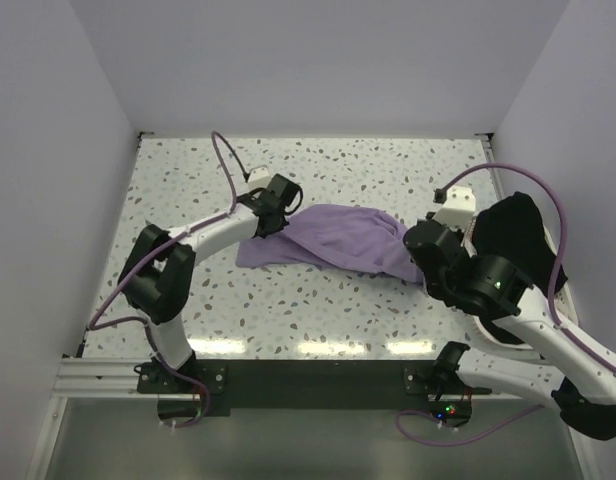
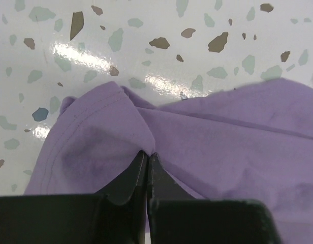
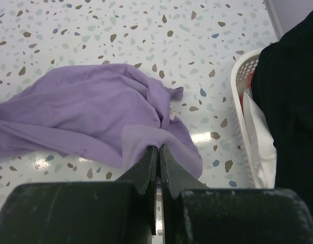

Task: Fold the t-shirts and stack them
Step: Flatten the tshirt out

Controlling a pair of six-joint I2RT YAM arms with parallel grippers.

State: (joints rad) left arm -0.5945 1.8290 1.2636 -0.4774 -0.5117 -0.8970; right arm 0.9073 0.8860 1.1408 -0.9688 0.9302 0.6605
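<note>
Purple cloth, a single t-shirt [image 1: 338, 240], lies crumpled across the middle of the speckled table [image 1: 318, 310], stretched between the two arms. The left gripper [image 2: 147, 156] has its jaws pinched tight on a fold at the shirt's left end. The right gripper [image 3: 159, 151] is clamped the same way on the hem at the right end. One white basket [image 3: 239, 96] stands at the table's right edge, with one black garment [image 1: 513, 235] draped over it and one white cloth [image 3: 260, 145] inside.

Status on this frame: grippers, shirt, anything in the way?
Left gripper shut on purple t-shirt, right gripper shut on its opposite end. Shirt crumpled, unfolded. White basket at right, apart from it.
</note>
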